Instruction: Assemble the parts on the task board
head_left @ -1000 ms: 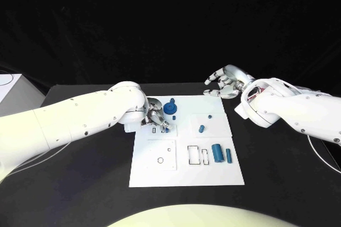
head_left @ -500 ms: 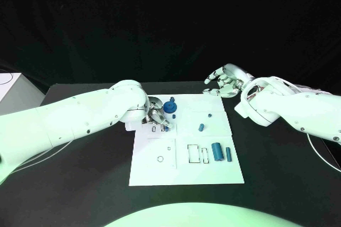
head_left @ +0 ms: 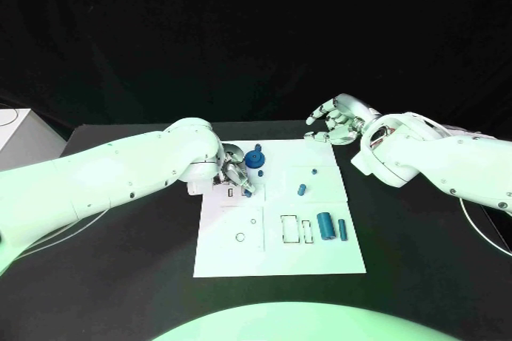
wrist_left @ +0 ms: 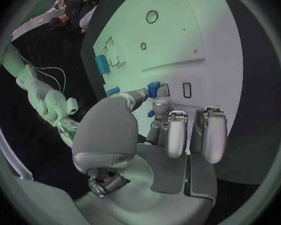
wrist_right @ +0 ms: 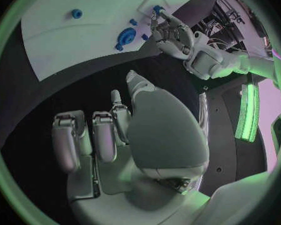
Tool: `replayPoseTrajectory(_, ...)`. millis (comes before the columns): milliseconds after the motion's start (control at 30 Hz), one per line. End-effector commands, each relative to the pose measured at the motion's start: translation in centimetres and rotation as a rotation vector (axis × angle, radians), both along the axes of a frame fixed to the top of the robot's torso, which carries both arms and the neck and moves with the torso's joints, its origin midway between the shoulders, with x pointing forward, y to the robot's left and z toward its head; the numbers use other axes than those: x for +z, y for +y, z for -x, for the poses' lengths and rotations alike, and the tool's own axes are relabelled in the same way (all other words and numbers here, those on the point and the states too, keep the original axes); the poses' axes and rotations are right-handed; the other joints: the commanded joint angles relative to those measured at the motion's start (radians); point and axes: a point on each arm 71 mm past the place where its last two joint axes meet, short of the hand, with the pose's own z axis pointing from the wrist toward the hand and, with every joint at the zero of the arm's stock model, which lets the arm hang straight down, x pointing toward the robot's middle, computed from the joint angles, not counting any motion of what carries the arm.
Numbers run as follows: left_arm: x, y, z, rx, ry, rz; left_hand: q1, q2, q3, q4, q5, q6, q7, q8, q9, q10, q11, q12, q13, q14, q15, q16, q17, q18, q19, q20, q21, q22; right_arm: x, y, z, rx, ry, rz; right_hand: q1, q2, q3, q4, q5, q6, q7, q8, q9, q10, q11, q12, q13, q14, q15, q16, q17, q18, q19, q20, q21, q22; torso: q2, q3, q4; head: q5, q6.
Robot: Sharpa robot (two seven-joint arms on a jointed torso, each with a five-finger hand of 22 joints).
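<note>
The white task board point(head_left: 277, 248) lies mid-table. My left hand point(head_left: 236, 176) hovers over its far left part and pinches a small blue part point(wrist_left: 154, 88) between thumb and a finger, right beside two small rectangular slots point(wrist_left: 187, 89). A blue gear point(head_left: 256, 160) stands just beyond that hand. A small blue peg point(head_left: 302, 190) stands mid-board, and two blue cylinders point(head_left: 326, 228) lie at the right beside outlined slots. My right hand point(head_left: 337, 123) floats past the board's far right corner, fingers apart and holding nothing.
A white box point(head_left: 24, 137) sits at the table's far left edge. Round holes point(head_left: 241, 239) mark the board's near left section. In the right wrist view the gear point(wrist_right: 126, 36) and my left hand point(wrist_right: 172, 32) show beyond the palm.
My left hand has shifted very slightly over the slots with the blue part still pinched. The right hand has stayed put.
</note>
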Motion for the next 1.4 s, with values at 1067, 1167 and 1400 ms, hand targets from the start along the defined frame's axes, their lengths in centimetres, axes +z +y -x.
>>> replayPoseTrajectory(1067,1.2,2.9,0.9,0.197,-0.104,0.233,-0.106,-0.069,0.244,-0.181,0.469,0.056,-0.035,0.097,0.203,0.126,-0.037,0.082,0.123,0.107,-0.036,0.003,0.263,-0.019,0.059,-0.034,0.021,0.188,-0.1,-0.4,0.0,0.002,0.011,0.006,-0.008,0.002,0.004,0.005,0.007,-0.001,0.001,0.006,0.0,-0.005,-0.001,-0.006,0.087,0.08,0.009,-0.004,0.169,0.002,0.089,0.003,-0.006,0.242,-0.002,0.0031,0.0034,0.005,-0.001)
replayPoseTrajectory(1167,1.2,3.3,1.1,0.208,-0.149,0.227,-0.108,-0.072,0.246,-0.183,0.484,0.061,-0.037,0.098,0.207,0.133,-0.039,0.088,0.132,0.107,-0.038,0.003,0.263,-0.021,0.062,-0.036,0.023,0.193,-0.2,-0.5,0.0,0.0,0.012,0.007,-0.008,0.002,0.004,0.005,0.007,-0.001,0.001,0.006,0.0,-0.005,-0.001,-0.006,0.087,0.08,0.009,-0.004,0.169,0.002,0.089,0.003,-0.006,0.242,-0.002,0.0032,0.0043,0.008,-0.002)
replayPoseTrajectory(1400,0.6,3.7,1.5,0.227,-0.203,0.203,-0.109,-0.075,0.247,-0.184,0.492,0.066,-0.039,0.098,0.209,0.14,-0.041,0.095,0.141,0.107,-0.04,0.003,0.263,-0.022,0.066,-0.038,0.026,0.199,-0.3,-0.7,0.0,-0.002,0.013,0.008,-0.008,0.002,0.004,0.005,0.007,-0.001,0.001,0.006,0.0,-0.005,-0.001,-0.006,0.087,0.08,0.009,-0.004,0.169,0.002,0.089,0.003,-0.006,0.242,-0.006,0.0053,0.0079,0.013,-0.009)
